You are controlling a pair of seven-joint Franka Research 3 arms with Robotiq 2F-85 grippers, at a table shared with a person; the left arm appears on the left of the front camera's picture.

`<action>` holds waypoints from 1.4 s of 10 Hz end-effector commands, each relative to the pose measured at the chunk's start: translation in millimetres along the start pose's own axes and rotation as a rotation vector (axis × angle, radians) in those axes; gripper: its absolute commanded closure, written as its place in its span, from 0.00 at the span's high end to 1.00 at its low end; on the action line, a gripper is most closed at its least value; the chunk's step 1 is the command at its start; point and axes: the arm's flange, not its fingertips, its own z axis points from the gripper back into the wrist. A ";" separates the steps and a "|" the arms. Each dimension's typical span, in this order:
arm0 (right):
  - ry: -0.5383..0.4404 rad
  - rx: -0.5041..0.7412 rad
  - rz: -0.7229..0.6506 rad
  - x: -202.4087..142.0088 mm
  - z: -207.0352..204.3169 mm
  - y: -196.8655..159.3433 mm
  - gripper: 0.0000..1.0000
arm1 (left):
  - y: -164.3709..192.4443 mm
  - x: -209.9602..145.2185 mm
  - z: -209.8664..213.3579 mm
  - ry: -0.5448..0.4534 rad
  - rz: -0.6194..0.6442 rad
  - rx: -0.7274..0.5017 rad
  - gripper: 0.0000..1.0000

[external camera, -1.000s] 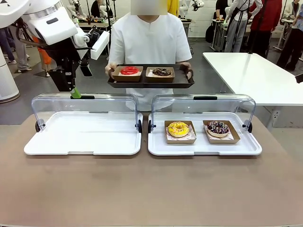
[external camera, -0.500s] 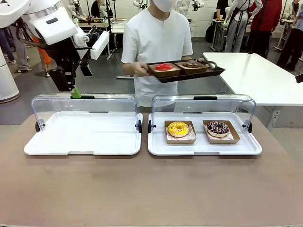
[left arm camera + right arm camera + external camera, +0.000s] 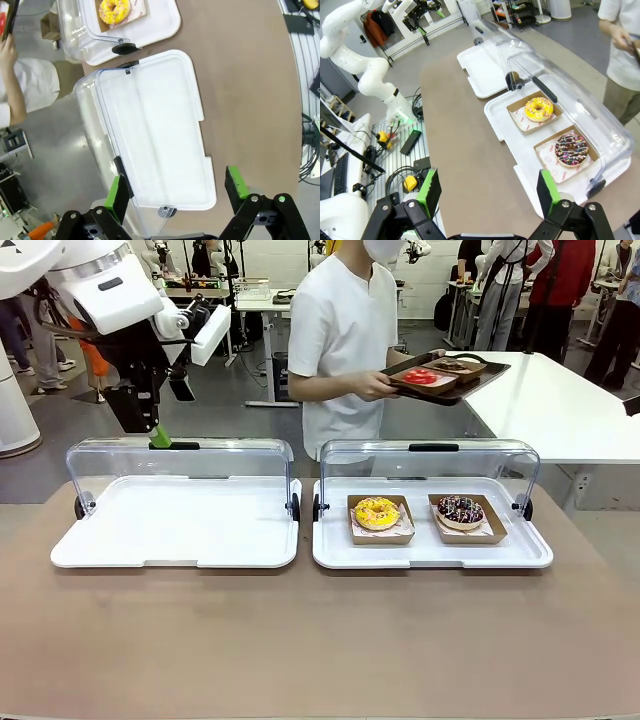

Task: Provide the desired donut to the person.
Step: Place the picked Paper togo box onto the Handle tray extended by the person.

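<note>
A yellow-iced donut [image 3: 377,512] and a chocolate donut with sprinkles [image 3: 461,510] lie in brown paper boxes on the right white tray [image 3: 430,556], whose clear lid stands raised. The person [image 3: 345,340] stands behind the table, turned toward picture right. They hold a dark tray [image 3: 480,376] carrying a red donut [image 3: 420,376] and a dark donut [image 3: 455,366]. My left gripper [image 3: 152,428] hangs open above the far edge of the empty left tray [image 3: 175,540]. In its wrist view the left gripper [image 3: 177,192] holds nothing. My right gripper [image 3: 488,195] is open, high above the table, looking down on the yellow donut [image 3: 538,109] and chocolate donut [image 3: 571,149].
The left tray's clear lid [image 3: 180,460] is also raised, right under my left gripper. A white table [image 3: 545,405] stands at the back right beside the person. The brown tabletop [image 3: 320,640] in front of both trays is bare.
The person has turned to picture right and swung the dark tray with the two donuts from in front of their chest toward the white table. Neither arm has moved.
</note>
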 end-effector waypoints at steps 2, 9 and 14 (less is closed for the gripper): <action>-0.009 0.003 -0.003 0.7 -0.7 0.5 1.00 | 0.5 -80.2 9.3 -0.202 0.179 -0.021 1.00; -0.009 0.003 -0.003 0.7 -0.7 0.5 1.00 | -49.4 -268.3 -21.3 -0.799 0.396 -0.057 1.00; -0.009 0.003 -0.003 0.7 -0.7 0.5 1.00 | -57.3 -274.3 -17.1 -0.778 0.411 -0.040 1.00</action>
